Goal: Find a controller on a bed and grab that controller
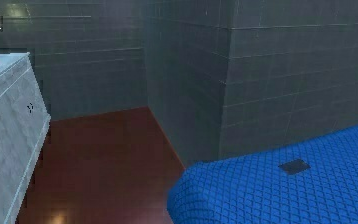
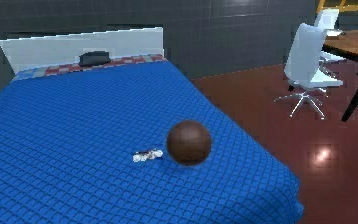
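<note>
A bed with a blue quilted cover [image 2: 77,130] stretches from the arm side view's bottom edge up to a white headboard [image 2: 82,45]. On the cover lies a small whitish and grey thing [image 2: 147,155], too small to name, right beside a dark brown ball [image 2: 189,142]. A dark flat object [image 2: 93,59] lies by the headboard. In the forward view a corner of the blue bed [image 1: 257,190] shows at the bottom right, with a small dark flat thing [image 1: 295,166] lying on it.
Red-brown floor [image 1: 107,160] runs ahead to grey tiled walls [image 1: 187,70]. A pale dresser [image 1: 9,120] stands at the forward view's left. At the arm side view's right stand a white office chair [image 2: 307,62] and a wooden desk [image 2: 352,45].
</note>
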Robot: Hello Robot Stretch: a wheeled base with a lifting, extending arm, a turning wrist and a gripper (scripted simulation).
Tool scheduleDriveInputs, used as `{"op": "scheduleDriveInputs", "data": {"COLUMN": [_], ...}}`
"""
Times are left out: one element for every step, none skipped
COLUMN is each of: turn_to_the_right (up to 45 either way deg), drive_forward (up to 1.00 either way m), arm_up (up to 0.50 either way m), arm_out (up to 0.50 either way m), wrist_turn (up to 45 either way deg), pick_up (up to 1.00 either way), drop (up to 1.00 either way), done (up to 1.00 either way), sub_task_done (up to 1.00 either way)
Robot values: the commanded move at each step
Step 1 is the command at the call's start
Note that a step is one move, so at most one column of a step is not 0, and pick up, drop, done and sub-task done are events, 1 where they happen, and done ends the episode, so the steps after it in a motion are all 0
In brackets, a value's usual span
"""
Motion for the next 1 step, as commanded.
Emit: {"op": "scheduleDriveInputs", "data": {"turn_to_the_right": [0.0], "drive_forward": [0.0], "arm_up": [0.0], "arm_out": [0.5], "wrist_turn": [0.0], "pick_up": [0.0], "drop": [0.0], "done": [0.0], "sub_task_done": [0.0]}}
